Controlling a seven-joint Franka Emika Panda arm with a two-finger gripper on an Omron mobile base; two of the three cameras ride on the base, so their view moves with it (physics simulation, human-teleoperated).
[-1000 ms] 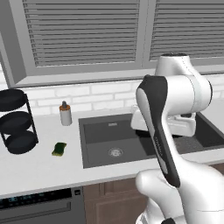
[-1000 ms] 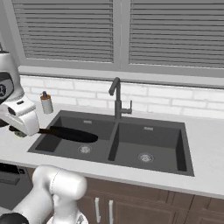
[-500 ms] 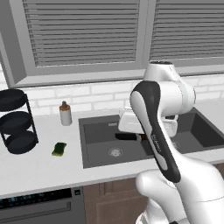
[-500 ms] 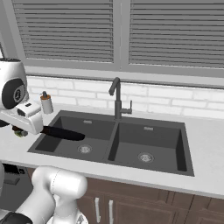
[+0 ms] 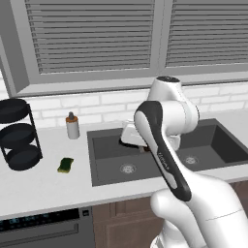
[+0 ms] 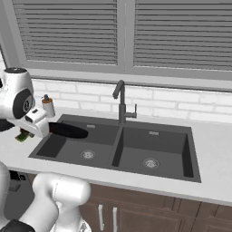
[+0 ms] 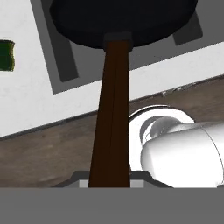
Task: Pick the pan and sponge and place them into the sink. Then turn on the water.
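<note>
My gripper (image 6: 45, 128) is shut on the long brown handle (image 7: 111, 122) of the black pan (image 6: 68, 130). It holds the pan level above the left basin of the dark grey sink (image 6: 167, 145). In the hand view the pan's round bowl (image 7: 122, 19) hangs over the basin, and my gripper (image 7: 109, 181) clamps the handle's end. The yellow and green sponge (image 5: 65, 165) lies on the counter left of the sink (image 5: 106, 145); its edge shows behind my hand (image 6: 21, 135). No water shows at the dark gooseneck faucet (image 6: 121, 102).
A soap bottle (image 5: 72, 126) stands on the counter at the sink's back left corner. A black tiered rack (image 5: 17, 135) stands at the far left. My own white arm (image 5: 164, 140) blocks much of the sink in the left base view.
The hand has moved with the pan, which is still over the left basin. The sponge has not moved.
</note>
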